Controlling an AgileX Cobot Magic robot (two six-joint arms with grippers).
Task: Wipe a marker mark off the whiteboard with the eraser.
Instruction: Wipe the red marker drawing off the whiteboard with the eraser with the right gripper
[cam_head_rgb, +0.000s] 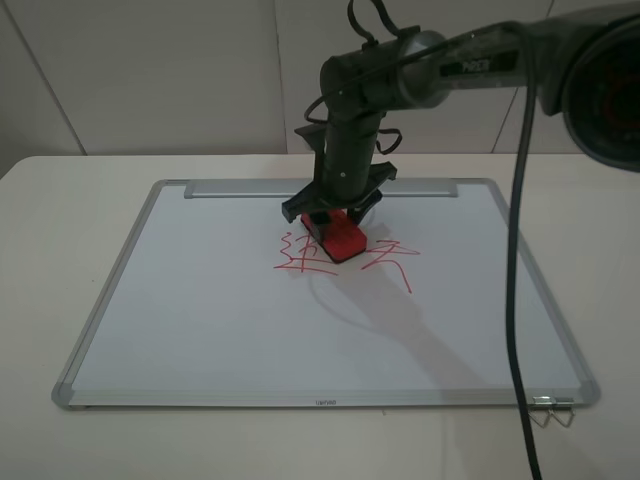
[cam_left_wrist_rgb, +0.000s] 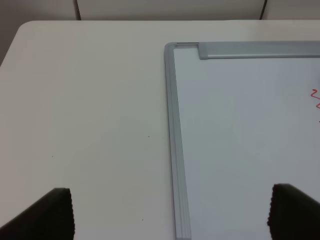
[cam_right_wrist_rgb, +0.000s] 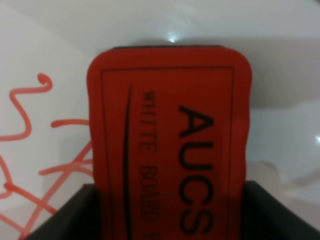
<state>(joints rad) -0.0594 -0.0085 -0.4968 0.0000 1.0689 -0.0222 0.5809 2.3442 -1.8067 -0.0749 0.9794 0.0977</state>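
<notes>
The whiteboard lies flat on the table, its metal strip along the far edge. The marker mark, a red many-stroke character, is near the board's middle. The red eraser with AUCS lettering sits at the character's right edge, my right gripper shut on its sides. In the right wrist view the mark's strokes show beside the eraser; I cannot tell whether its felt touches the board. My left gripper is open over the board's left frame, holding nothing.
A simpler red zigzag scribble with a diagonal tail lies just right of the eraser. A metal clip hangs at the board's near right corner. A black cable drops across the right side. White table surrounds the board.
</notes>
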